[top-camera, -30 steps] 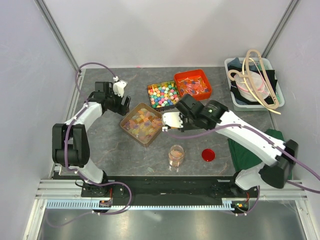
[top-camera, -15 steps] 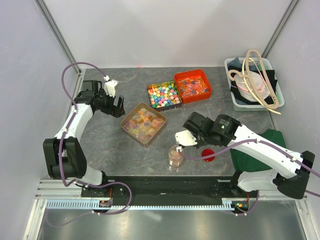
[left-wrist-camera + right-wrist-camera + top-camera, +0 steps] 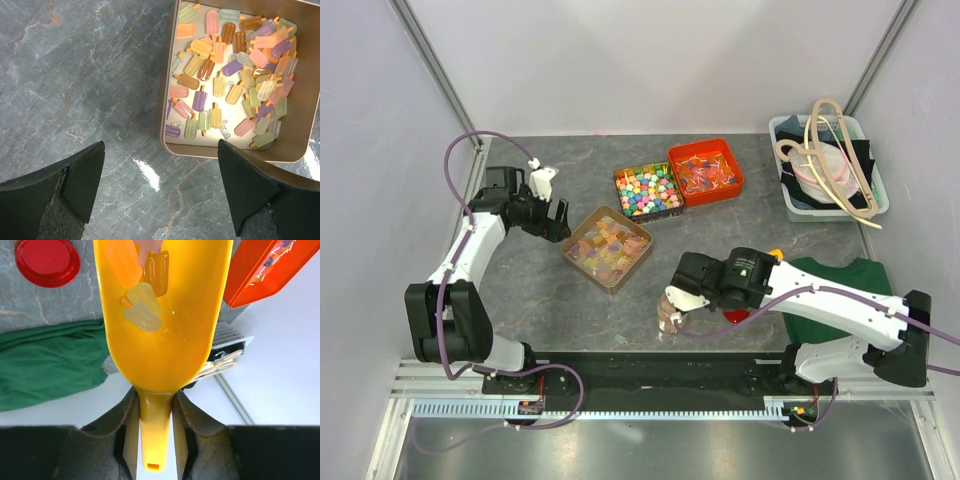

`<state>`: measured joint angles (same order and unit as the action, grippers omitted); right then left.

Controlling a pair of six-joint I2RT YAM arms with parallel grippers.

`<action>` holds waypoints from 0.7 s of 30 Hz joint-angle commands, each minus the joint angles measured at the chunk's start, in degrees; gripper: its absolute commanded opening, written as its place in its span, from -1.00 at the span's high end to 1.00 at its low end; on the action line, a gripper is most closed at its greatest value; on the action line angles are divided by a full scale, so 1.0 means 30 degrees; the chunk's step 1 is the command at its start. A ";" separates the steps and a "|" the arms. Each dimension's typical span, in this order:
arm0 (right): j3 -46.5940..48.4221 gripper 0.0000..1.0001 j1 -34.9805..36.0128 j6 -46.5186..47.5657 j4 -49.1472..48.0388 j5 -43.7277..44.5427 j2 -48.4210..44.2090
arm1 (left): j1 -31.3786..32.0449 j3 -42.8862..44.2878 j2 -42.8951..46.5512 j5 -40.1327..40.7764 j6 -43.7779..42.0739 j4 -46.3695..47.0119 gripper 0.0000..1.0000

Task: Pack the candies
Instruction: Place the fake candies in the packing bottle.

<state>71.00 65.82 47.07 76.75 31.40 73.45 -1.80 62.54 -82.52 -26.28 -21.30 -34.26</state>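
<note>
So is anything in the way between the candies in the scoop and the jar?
Nothing visible. The red lid lies on the table beside the jar, and the right gripper holds the scoop with candies at its open mouth.

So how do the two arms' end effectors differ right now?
The left end effector is wide open and empty; the right end effector is shut on the handle of a yellow scoop. The left one hangs over bare table beside the tan tray of candies; the right one is at the jar, with a few candies in the scoop. Both are dark and two-fingered.
</note>
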 commanded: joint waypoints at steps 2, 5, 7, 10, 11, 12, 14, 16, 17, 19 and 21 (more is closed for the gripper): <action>0.0765 1.00 0.0762 -0.0162 0.0519 0.1956 0.0565 | -0.0073 -0.0544 0.0612 -0.0849 -0.0225 0.0258 -0.99; 0.0912 1.00 0.1056 -0.0337 0.0608 0.2161 0.0887 | -0.0102 -0.0808 0.0700 -0.0907 -0.0283 0.0404 -0.99; 0.0913 1.00 0.1203 -0.0455 0.0608 0.2277 0.1092 | -0.0102 -0.0984 0.0700 -0.0965 -0.0283 0.0522 -0.99; 0.0795 1.00 0.1613 -0.0601 0.0666 0.2717 0.1239 | -0.0160 -0.1131 0.0671 -0.1024 -0.0283 0.0668 -0.99; 0.0882 1.00 0.1788 -0.0602 0.0724 0.3008 0.1297 | -0.0132 -0.1102 0.0613 -0.1082 -0.0312 0.0726 -0.99; 0.0941 1.00 0.1877 -0.0602 0.0725 0.3098 0.1385 | -0.0131 -0.1131 0.0583 -0.1112 -0.0283 0.0727 -0.99; 0.1059 1.00 0.2111 -0.0631 0.0842 0.3477 0.1473 | -0.0131 -0.1102 0.0525 -0.1141 -0.0254 0.0756 -0.98; 0.1146 1.00 0.2345 -0.0689 0.0988 0.3801 0.1620 | -0.0160 -0.1102 0.0496 -0.1229 -0.0224 0.0844 -0.99; 0.1147 1.00 0.2404 -0.0719 0.1134 0.3918 0.1678 | -0.0161 -0.1102 0.0466 -0.1229 -0.0224 0.0873 -0.99; 0.1060 1.00 0.2609 -0.0748 0.1106 0.4474 0.1825 | -0.0161 -0.1102 0.0495 -0.1287 -0.0195 0.0903 -0.99; 0.0913 1.00 0.2727 -0.0690 0.1164 0.4826 0.1942 | -0.0161 -0.1189 0.0495 -0.1288 -0.0195 0.0932 -0.99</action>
<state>72.10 73.03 46.11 77.21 40.45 78.81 -1.91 59.33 -82.43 -28.21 -21.30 -33.19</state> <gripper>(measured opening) 0.342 0.991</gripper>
